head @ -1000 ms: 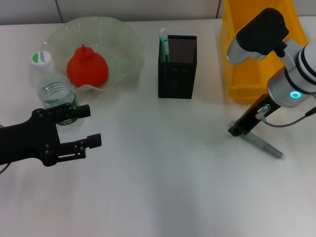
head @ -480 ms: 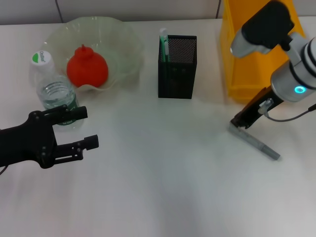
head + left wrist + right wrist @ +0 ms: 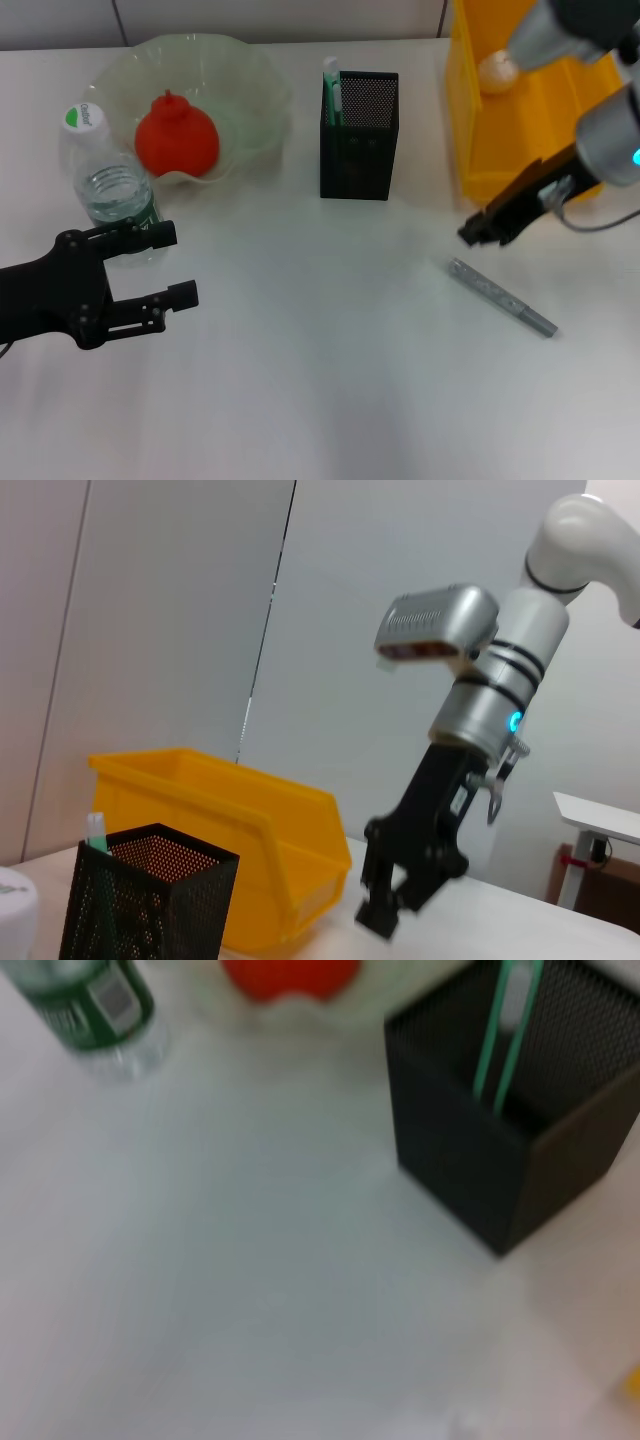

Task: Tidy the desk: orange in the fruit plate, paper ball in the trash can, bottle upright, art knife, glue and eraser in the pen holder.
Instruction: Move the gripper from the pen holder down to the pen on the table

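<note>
The right gripper point(image 3: 483, 232) hangs empty beside the yellow bin point(image 3: 520, 150), just above the art knife point(image 3: 500, 297); I cannot tell its jaw opening. The head and left wrist views show grey wall panels point(image 3: 150, 610). On the white desk point(image 3: 320, 380), the knife lies diagonally, away from the pen holder point(image 3: 359, 135). The left gripper point(image 3: 170, 265), open and empty, sits beside the bottle point(image 3: 105, 180).

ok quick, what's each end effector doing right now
Left end effector: open, holding nothing, beside the bottle.
Right end effector: empty, above the table, art knife lying below; open or shut cannot be told.
</note>
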Controlling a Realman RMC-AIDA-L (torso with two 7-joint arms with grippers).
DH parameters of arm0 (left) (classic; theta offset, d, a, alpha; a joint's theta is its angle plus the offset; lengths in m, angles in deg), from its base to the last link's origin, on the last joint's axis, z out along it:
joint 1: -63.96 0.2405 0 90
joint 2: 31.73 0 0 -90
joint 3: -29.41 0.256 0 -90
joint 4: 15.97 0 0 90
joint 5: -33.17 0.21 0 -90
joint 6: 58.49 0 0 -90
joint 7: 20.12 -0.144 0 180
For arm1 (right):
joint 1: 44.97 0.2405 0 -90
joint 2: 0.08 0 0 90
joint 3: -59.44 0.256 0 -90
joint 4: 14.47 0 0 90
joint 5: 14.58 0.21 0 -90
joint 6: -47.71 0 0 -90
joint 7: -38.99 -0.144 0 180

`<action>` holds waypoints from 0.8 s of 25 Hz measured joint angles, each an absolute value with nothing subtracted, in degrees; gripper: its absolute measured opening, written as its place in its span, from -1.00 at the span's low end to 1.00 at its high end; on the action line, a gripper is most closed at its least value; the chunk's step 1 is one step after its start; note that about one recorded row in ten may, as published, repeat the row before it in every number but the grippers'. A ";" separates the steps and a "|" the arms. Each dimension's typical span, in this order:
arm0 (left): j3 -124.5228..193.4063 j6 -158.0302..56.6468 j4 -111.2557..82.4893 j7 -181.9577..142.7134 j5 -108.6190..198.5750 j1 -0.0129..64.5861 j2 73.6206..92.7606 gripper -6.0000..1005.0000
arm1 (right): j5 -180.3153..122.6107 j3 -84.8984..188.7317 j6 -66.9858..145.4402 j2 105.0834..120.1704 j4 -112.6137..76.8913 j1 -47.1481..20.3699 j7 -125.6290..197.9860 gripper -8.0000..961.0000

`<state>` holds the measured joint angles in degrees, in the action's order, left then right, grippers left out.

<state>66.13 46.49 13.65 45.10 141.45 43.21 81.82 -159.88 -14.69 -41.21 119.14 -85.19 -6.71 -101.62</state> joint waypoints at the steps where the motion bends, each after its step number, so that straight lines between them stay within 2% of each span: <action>1: 66.13 46.54 13.65 45.10 141.45 43.22 81.82 0.59 | -160.24 -16.05 -40.53 119.17 -83.80 -6.36 -101.62 -0.81; 17: 66.15 47.12 13.56 44.88 141.53 43.37 81.83 0.59 | -165.00 -25.10 -34.25 119.41 -79.42 -5.37 -105.48 -0.06; 20: 66.15 47.12 13.56 44.88 141.53 43.37 81.83 0.59 | -165.11 -25.16 -34.00 119.43 -79.13 -5.30 -105.49 -0.01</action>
<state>66.15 47.12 13.56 44.88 141.53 43.37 81.83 -165.11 -25.16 -34.00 119.43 -79.13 -5.30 -105.49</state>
